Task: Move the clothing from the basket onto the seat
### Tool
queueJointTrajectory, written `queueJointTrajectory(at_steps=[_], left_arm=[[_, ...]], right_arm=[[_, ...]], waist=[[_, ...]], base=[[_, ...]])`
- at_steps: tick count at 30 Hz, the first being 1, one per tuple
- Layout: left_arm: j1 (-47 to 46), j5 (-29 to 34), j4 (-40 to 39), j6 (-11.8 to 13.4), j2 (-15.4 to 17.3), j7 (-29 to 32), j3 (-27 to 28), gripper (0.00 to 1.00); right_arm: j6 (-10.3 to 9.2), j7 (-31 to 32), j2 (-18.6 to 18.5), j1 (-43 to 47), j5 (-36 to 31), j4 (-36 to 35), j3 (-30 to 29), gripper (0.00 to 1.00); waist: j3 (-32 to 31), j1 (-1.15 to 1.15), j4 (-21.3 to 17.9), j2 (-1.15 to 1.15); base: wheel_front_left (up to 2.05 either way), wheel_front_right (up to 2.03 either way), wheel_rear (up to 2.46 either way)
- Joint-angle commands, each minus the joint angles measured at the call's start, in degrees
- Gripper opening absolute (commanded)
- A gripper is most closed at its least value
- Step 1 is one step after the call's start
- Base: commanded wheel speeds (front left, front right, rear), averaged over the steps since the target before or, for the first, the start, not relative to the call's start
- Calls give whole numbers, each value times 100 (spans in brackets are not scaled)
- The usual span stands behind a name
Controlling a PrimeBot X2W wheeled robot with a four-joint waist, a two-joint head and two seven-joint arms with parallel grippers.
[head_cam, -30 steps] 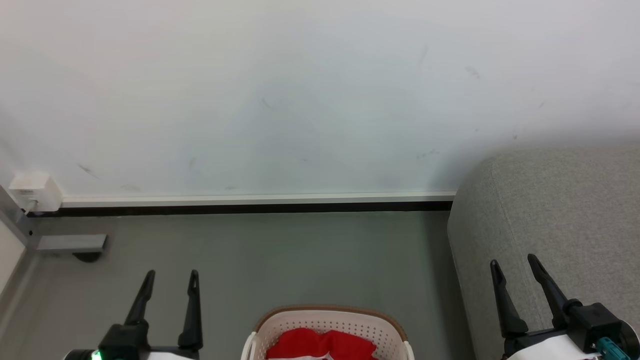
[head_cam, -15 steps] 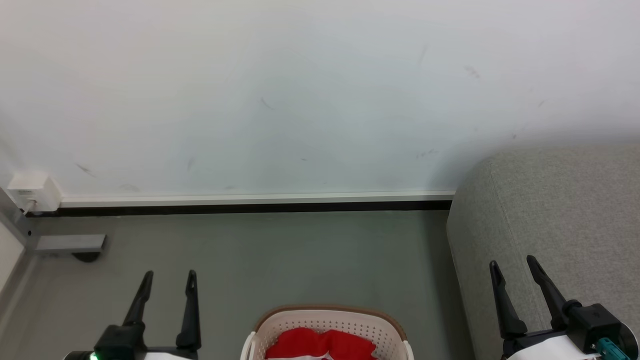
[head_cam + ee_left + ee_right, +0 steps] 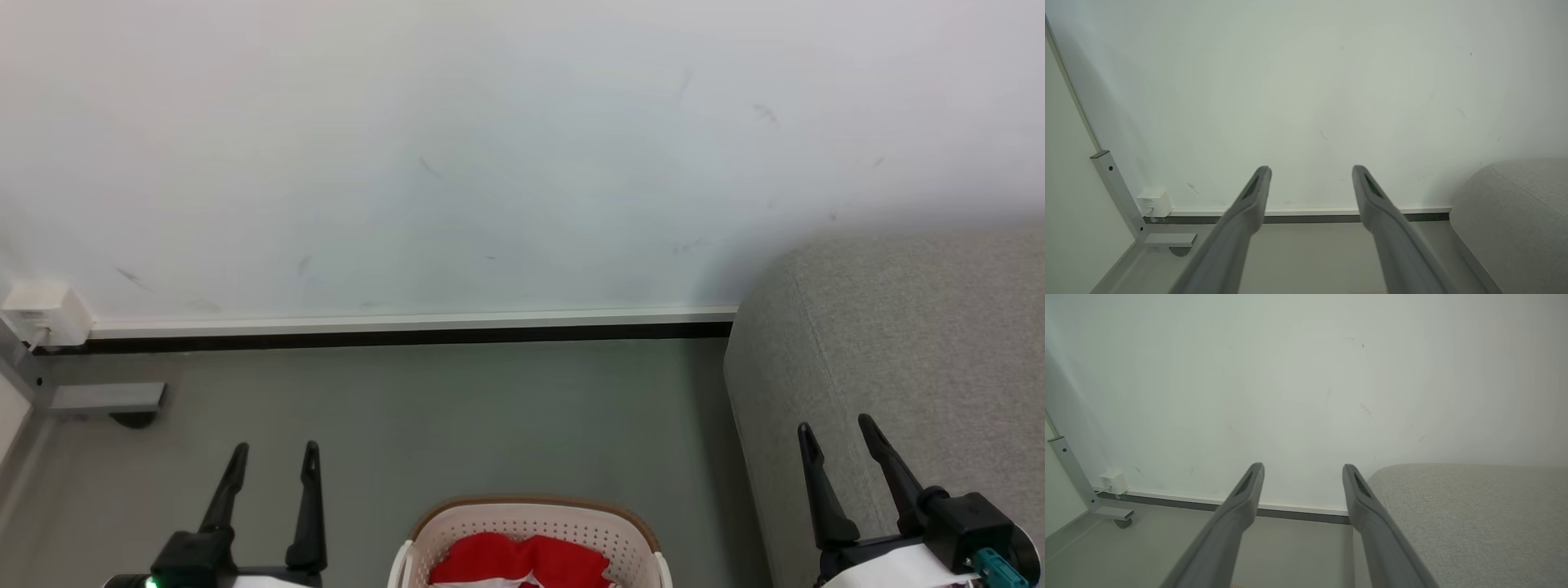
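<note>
Basket (image 3: pixel 535 500) rim near seat (image 3: pixel 898 343) edge, apparently apart; floor (image 3: pixel 698 482) between.

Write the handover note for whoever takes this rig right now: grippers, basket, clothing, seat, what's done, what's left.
Left gripper: open, empty, raised left of the basket.
Right gripper: open, empty, in front of the sofa seat.
Red clothing lies in the basket, which stands on the floor between the grippers, left of the seat.
Done: nothing; no garment on the visible part of the seat.
Left: pick the clothing out and lay it on the seat.
</note>
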Motion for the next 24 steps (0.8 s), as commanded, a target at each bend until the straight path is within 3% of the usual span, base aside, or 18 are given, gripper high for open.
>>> queueJointTrajectory(at_steps=[1, 14, 24], left_arm=[[53, 97, 3, -14, -13, -4, 28, 100], [-138, -17, 77, -130, -56, -4, 53, 100], [-700, -181, 244, -284, -84, -4, 44, 100]], right_arm=[[17, -1, -29, -70, 73, -6, 2, 100], [17, -1, -66, -192, 106, -177, -40, 100], [17, 0, -57, -527, 107, -604, -189, 100]], waist=[[13, 0, -12, 0], [318, 0, -335, 0], [1216, 0, -570, 0]], base=[[0, 0, 0], [0, 0, 0], [0, 0, 0]])
